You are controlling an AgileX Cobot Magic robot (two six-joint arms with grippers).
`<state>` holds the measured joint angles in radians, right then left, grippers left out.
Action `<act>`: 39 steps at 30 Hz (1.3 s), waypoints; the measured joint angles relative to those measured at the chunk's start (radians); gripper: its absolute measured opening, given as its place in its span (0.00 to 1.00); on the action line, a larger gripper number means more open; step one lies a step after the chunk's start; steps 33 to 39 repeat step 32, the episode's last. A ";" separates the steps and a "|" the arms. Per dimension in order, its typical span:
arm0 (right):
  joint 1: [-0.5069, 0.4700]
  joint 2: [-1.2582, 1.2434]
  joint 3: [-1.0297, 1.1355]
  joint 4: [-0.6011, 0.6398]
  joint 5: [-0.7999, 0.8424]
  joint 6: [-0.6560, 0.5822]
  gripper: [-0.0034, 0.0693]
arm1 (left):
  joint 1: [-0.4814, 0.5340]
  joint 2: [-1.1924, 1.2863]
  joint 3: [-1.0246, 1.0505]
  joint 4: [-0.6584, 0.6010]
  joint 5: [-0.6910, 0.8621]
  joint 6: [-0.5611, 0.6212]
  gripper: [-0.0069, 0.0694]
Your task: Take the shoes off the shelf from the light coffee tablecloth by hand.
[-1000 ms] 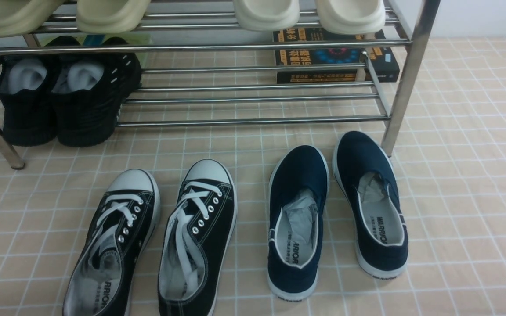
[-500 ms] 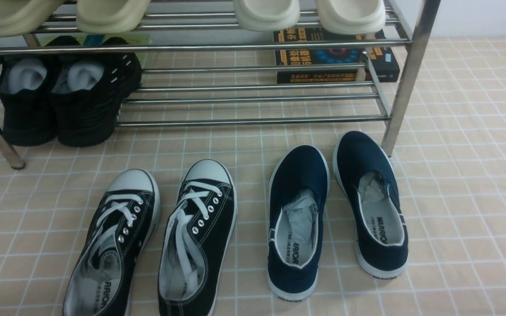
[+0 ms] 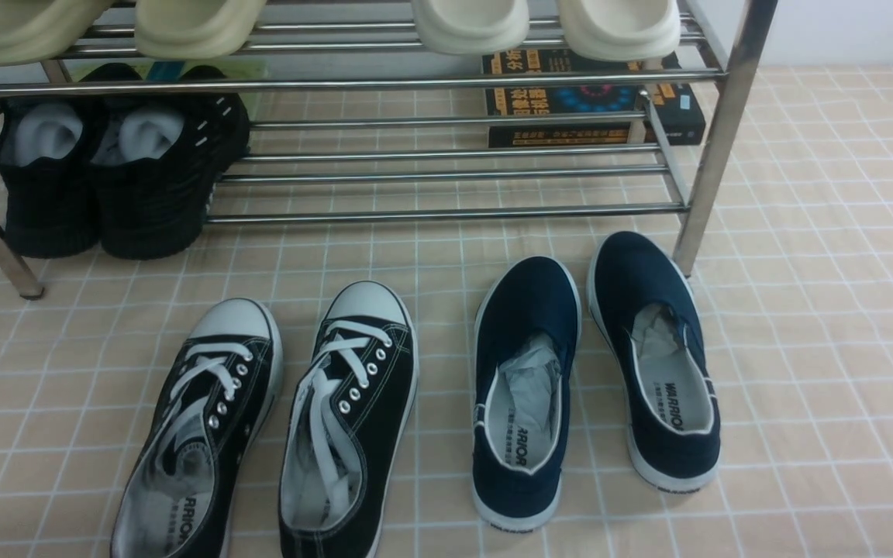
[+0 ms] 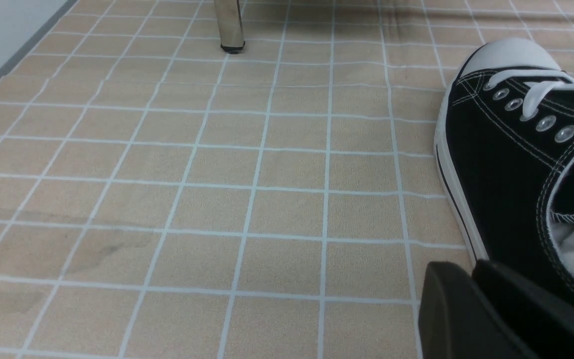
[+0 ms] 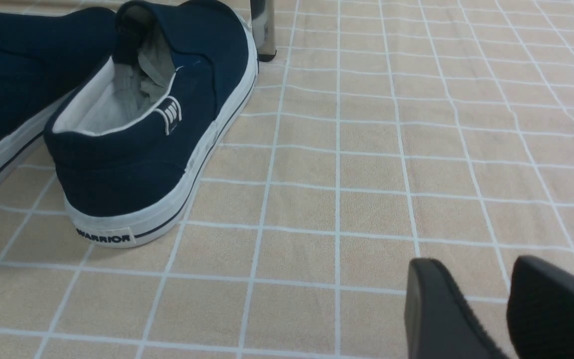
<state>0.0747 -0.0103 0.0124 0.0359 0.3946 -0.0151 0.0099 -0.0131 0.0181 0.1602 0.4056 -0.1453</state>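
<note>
I see the shelf (image 3: 714, 147) standing at the far side of the tablecloth (image 3: 826, 325). On its lower tier, at the left, sit the stuffed shoes (image 3: 105, 178); slippers (image 3: 322, 23) line the top tier, and a book (image 3: 594, 97) lies behind the shelf on the right. In front of the shelf, on the cloth, the sneakers (image 3: 276, 418) lie left of the slip-ons (image 3: 594, 372), toes toward the shelf.

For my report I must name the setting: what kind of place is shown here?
Probably a staged shoe-storage corner, not a real hallway: a chrome shoe rack stands on a checked beige tablecloth, with sneakers and slip-ons laid out before it.
</note>
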 joint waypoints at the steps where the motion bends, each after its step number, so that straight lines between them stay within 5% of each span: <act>1: 0.000 0.000 0.000 0.000 0.000 0.000 0.38 | 0.000 0.000 0.000 0.000 0.000 0.000 0.20; 39: 0.000 0.000 0.000 0.000 0.000 0.000 0.38 | 0.000 0.000 0.000 0.001 -0.001 0.000 0.23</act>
